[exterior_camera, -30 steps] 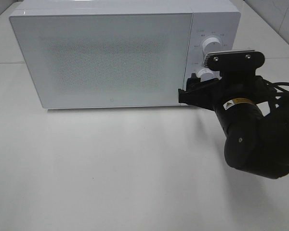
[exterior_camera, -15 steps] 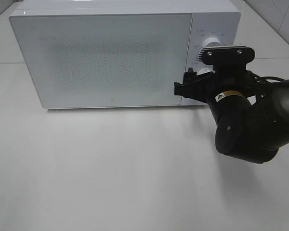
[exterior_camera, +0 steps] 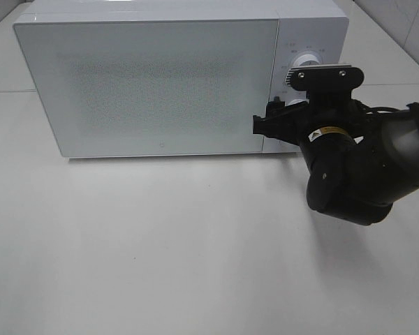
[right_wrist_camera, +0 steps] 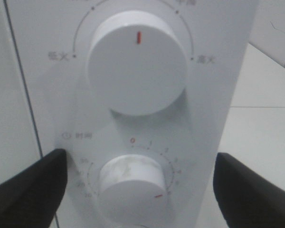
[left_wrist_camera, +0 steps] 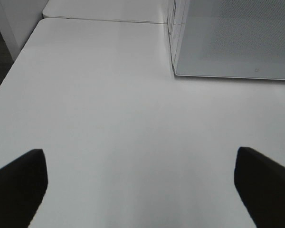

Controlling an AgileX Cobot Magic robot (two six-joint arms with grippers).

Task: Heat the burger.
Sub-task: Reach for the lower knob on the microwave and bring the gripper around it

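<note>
The white bench [exterior_camera: 160,244] carries a white microwave [exterior_camera: 195,8], and its frosted door [exterior_camera: 153,84] is closed. The burger does not show in any view, so I cannot tell where it lies relative to either end effector, and I cannot tell how it looks.

The black right arm [exterior_camera: 356,174] reaches to the control panel [exterior_camera: 311,28] at the right side of the microwave. The right end effector [right_wrist_camera: 140,190] stands wide and holds nothing. Its two dark fingers [right_wrist_camera: 28,190] are on both sides of the lower knob [right_wrist_camera: 133,183], apart from it. The upper knob [right_wrist_camera: 137,61] is larger, with a red mark that points to the middle of its scale. The red mark of the lower knob is turned away from the zero.

The left end effector [left_wrist_camera: 140,185] is also wide and holds nothing. It hangs over the bare bench near the left corner of the microwave.
</note>
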